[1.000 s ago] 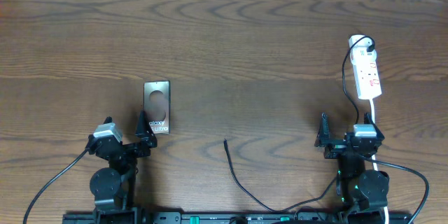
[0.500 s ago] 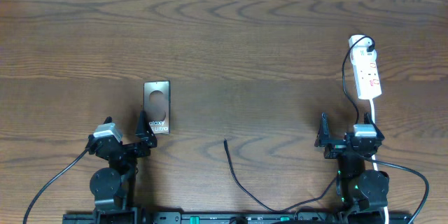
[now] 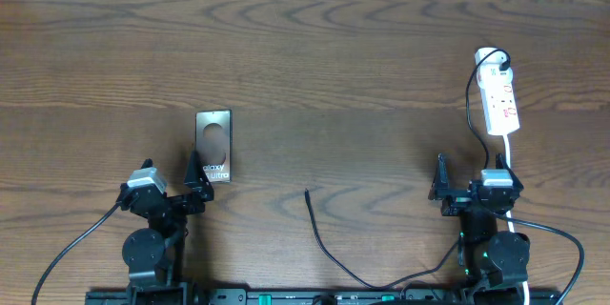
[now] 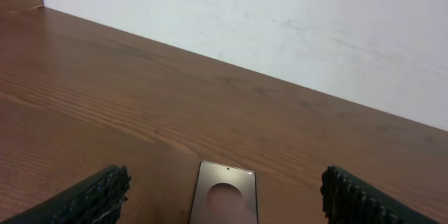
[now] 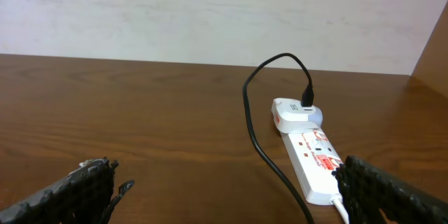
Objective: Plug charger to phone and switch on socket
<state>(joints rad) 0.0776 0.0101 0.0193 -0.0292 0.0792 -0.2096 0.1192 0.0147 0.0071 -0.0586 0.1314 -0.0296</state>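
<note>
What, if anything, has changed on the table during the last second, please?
Nothing visibly changed. The left pincer and right pincer are open and empty as before; the phone, the charger and the socket lie where they were.

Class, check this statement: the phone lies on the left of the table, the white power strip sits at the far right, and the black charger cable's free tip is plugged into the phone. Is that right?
Not quite. The charger is not plugged in: the overhead view shows its free tip lying on the bare table, apart from the phone. The phone is on the left and the socket at the far right, as stated.
</note>
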